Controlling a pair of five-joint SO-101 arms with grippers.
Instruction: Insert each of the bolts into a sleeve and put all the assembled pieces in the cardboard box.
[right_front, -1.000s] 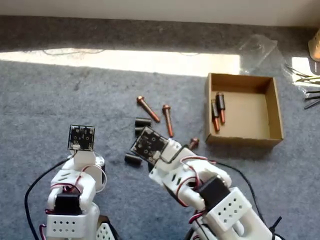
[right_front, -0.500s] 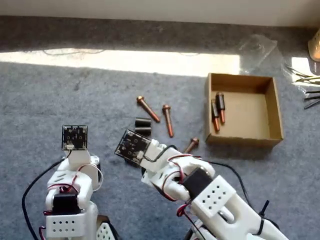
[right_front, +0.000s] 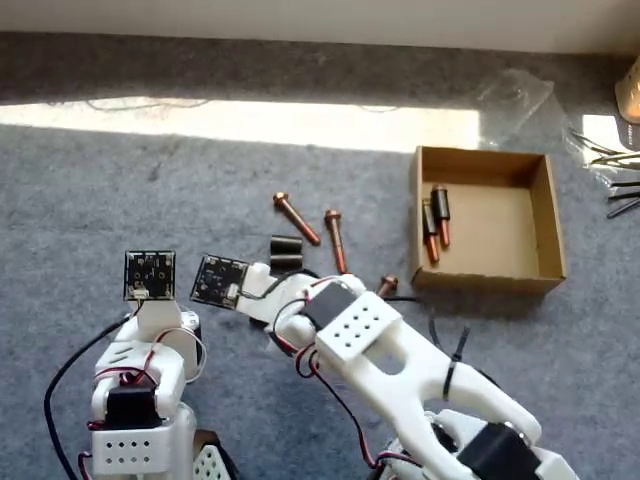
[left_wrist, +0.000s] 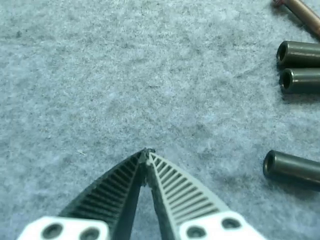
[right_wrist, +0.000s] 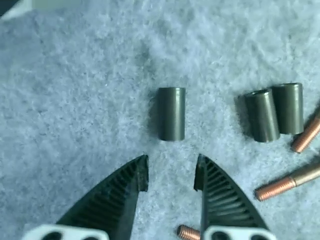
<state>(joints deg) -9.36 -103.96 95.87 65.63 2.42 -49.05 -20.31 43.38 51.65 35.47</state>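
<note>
Sleeve pickup: right gripper (right_wrist: 170, 174), fingers spread, hovers just short of the lone dark cylindrical sleeve (right_wrist: 172, 114) on grey carpet (right_wrist: 75, 100), left of the brown cardboard box (right_front: 548, 215). Next, it should lower astride the sleeve and close. Left gripper (left_wrist: 147, 154) has its fingers pressed together.

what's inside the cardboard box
Two sleeved bolts lie side by side near one wall of the cardboard box. Nothing covers its floor, so no part of the inside is hidden.
</note>
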